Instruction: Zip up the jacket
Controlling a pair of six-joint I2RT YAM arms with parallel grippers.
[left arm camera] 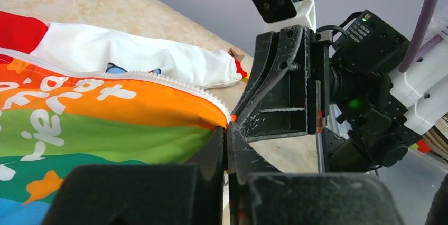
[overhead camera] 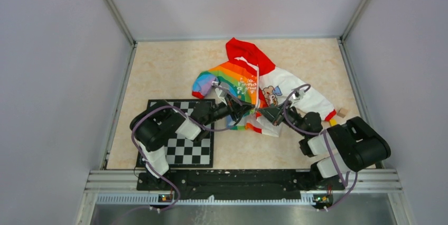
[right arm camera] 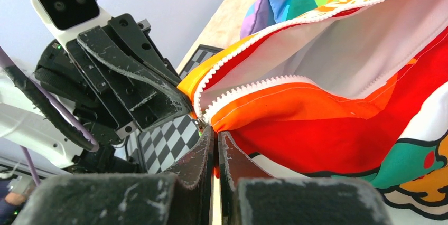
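The jacket (overhead camera: 253, 85) lies spread on the worktop (overhead camera: 158, 72), its lower front held up off it, well out from the arm bases, with its red hood (overhead camera: 245, 53) pointing away from them and its hem towards them. The rainbow half lies on the left and the white cartoon half on the right. Both arms reach in to the hem, and their tips nearly touch at the foot of the front opening. The left hand (overhead camera: 244, 110) has its fingers pressed together on the bottom corner of the rainbow half, where the orange stripe ends. The right hand (right arm camera: 215, 135) is likewise pinched shut on the bottom corner of the opposite half, just under the point where the two rows of white zipper teeth (right arm camera: 253, 85) run together. Above that point the right wrist view shows the rows standing apart, with the lining visible between them, so the front appears unzipped. I cannot make out the slider with any certainty. By this reading the work is at its opening step: both lower ends are gripped and brought close, while joining them and drawing the zip up to the hood is all left to do.
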